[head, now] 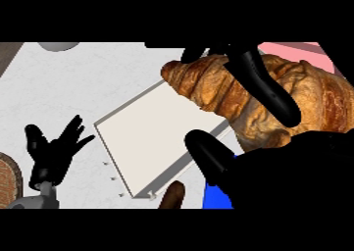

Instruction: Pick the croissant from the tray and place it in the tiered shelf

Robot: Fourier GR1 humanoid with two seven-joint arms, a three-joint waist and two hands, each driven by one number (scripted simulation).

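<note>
A large golden-brown croissant (pixel 281 98) filled the upper right of the head view, held up close to the camera and well above the counter. The robot's right hand (pixel 281 162) gripped it: one black finger curved down over the croissant's top and front, another reached up from below at its left, and the dark palm covered its lower right end. The pastry's pointed left end stuck out past the fingers, over the far corner of the tray. The tray (pixel 154 137), a pale, flat rectangle with a thin raised rim, lay tilted diagonally on the counter below and to the left of the croissant, with nothing visible on its bare surface. Behind the croissant, at the upper right edge, a pink surface (pixel 310 51) showed; what it belonged to could not be told. A bright blue patch (pixel 217 198) peeked out beneath the right hand, and a brown rounded shape (pixel 173 196) sat just beside the tray's near corner. The left hand (pixel 53 149) was at the lower left, open with fingers spread upward, resting apart from the tray. The white speckled counter (pixel 78 83) stretched beneath everything, with a round brown woven item (pixel 2 179) at the left edge and a grey rounded object (pixel 59 46) at the top.
</note>
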